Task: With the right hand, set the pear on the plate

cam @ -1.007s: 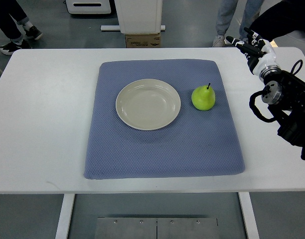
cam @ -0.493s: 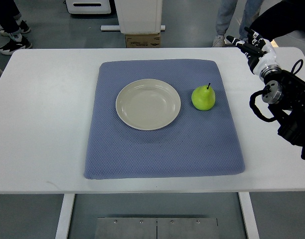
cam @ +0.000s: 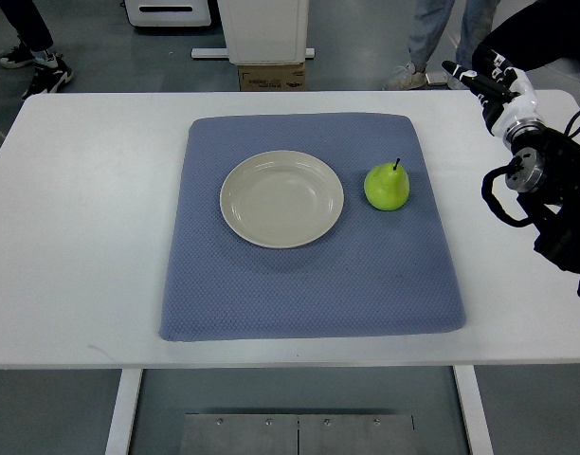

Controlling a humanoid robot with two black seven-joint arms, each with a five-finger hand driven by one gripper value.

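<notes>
Since a moment ago my right hand (cam: 487, 81) has drifted a little further right and toward the far edge of the table (cam: 81, 237), away from the pear (cam: 387, 187). Its fingers look stretched out and hold nothing, though at this angle they are small and I can't be sure how far they are spread. My left arm is not in view. That pear stands upright, stem up, on the blue mat (cam: 309, 284), just right of the empty plate (cam: 281, 198) and not touching it. I judge it firm, fairly light and smooth-skinned, so somewhat slippery and easy to bruise; I would wrap my fingers around its broad lower body, not pinch the narrow top or the stem
</notes>
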